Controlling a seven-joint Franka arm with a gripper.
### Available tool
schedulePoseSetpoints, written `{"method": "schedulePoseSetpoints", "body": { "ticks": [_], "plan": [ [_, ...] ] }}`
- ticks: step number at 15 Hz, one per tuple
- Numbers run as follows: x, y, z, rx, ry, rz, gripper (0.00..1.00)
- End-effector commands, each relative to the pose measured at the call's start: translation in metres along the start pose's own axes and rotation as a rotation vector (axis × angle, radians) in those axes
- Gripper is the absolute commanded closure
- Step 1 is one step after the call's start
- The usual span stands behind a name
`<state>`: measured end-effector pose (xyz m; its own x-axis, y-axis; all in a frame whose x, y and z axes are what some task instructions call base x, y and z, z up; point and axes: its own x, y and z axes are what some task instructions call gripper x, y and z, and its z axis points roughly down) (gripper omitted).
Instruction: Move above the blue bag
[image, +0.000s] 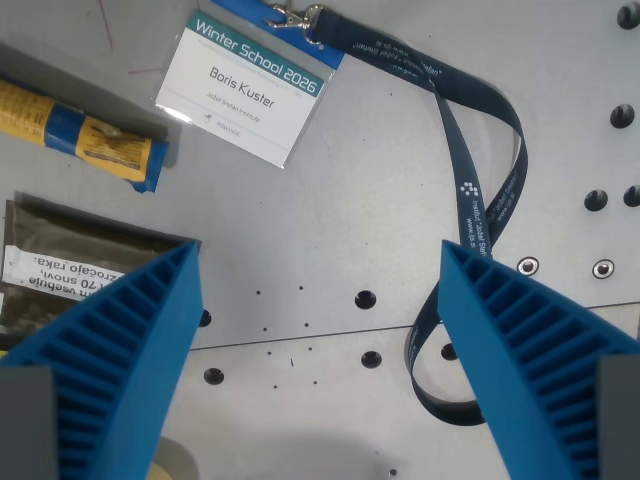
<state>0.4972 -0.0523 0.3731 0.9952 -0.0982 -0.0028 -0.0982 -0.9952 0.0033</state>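
A rolled bag, blue with yellow printed panels, lies at the upper left of the wrist view and runs off the left edge. My gripper is open, with bare table and a loop of the dark blue lanyard between its blue ribbed fingers. The left finger and the right finger rise from the bottom corners. The bag sits well up and to the left of the gap, beyond the left fingertip, and does not touch the gripper.
A white name badge lies at top centre, and its dark blue lanyard loops down past the right finger. A dark printed packet lies at the left, partly behind the left finger. The grey metal table has screw holes.
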Motion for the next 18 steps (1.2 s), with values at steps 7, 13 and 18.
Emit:
{"method": "schedulePoseSetpoints", "body": {
  "ticks": [7, 13, 18],
  "plan": [
    [0.0, -0.001, 0.0, 0.001, 0.003, -0.034, 0.0],
    [-0.001, -0.008, 0.009, 0.01, 0.019, -0.171, 0.0],
    [-0.004, -0.021, 0.027, 0.018, 0.054, -0.335, 0.0]
  ]
}}
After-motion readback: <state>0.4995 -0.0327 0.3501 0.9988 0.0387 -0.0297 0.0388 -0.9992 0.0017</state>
